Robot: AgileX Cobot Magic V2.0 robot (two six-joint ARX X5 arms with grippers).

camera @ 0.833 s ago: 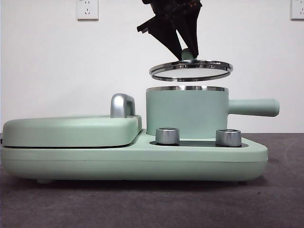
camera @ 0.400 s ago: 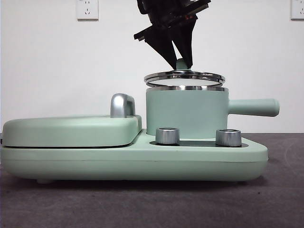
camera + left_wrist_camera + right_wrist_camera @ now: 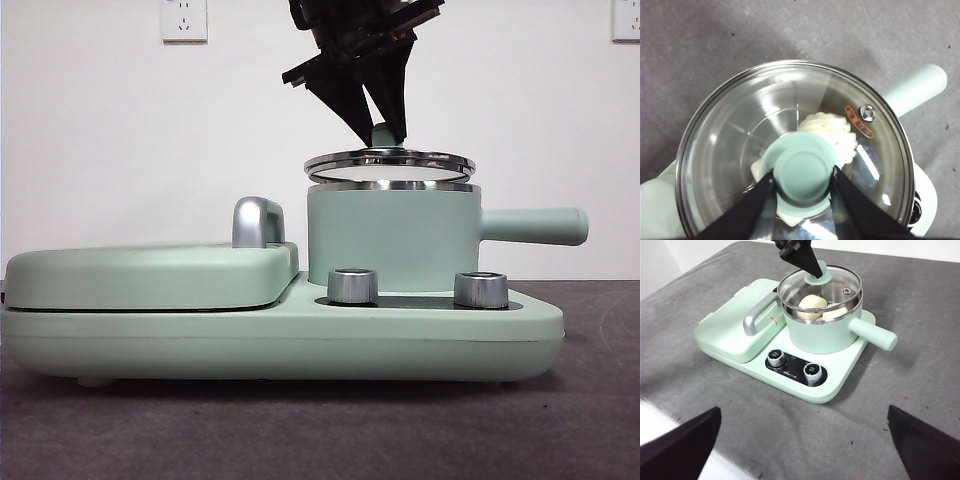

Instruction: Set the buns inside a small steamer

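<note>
The small steamer [image 3: 390, 238] stands on the right half of the mint-green cooker. My left gripper [image 3: 383, 132] comes down from above and is shut on the green knob [image 3: 802, 175] of the glass lid [image 3: 389, 164]. The lid sits slightly tilted at the steel rim. Through the glass, both buns lie inside the pot: the ridged bun [image 3: 832, 132] and the smooth bun [image 3: 811, 303]. My right gripper [image 3: 805, 440] is open and empty, held high over the table in front of the cooker.
The flat griddle lid [image 3: 150, 275] with its chrome handle [image 3: 257, 222] fills the cooker's left half. Two steel dials [image 3: 352, 285] sit on the front panel. The steamer's long handle [image 3: 535, 226] sticks out to the right. Grey table surface [image 3: 920, 300] surrounds the cooker.
The left gripper has brought the lid down and a little to the left, from well above the pot to its rim. Over the last half second nothing has moved.
</note>
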